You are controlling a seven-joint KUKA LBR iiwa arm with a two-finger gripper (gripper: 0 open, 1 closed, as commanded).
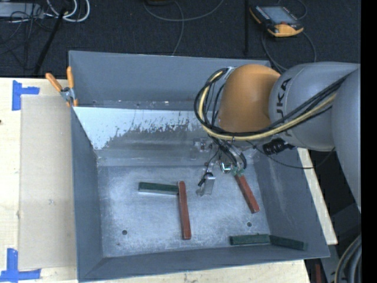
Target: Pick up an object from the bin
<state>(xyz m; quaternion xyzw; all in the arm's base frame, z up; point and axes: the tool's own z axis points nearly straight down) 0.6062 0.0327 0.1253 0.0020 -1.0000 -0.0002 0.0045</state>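
Gripper beside brown stick; green bar abutting stick.

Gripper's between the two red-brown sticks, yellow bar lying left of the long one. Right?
Not quite. The camera view shows the bar left of the long stick is dark green, not yellow. The rest holds: the gripper sits between the two red-brown sticks, with the shorter stick on the arm's side.
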